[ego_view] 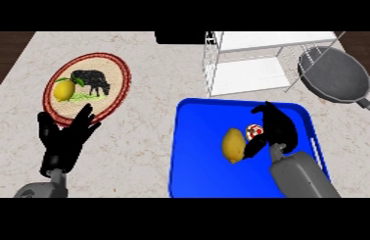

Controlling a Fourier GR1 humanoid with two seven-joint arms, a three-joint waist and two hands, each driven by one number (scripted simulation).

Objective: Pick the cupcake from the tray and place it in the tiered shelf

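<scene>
The cupcake sits on the blue tray, only a small red-and-white patch of it showing, so its long axis and which way it points cannot be told. It lies just at the inner side of the right hand, tucked between the curled fingers and the thumb — the hand is bent over it and seems to close round it, hiding most of it. Just to that hand's left, touching or nearly touching the thumb, a lemon lies on the tray with its long axis running up and down the view. Beyond the hand's fingertips stands the white shelf, and to the shelf's right a dark pan. The left hand rests with fingers straight — up near a patterned plate that carries a second lemon.
</scene>
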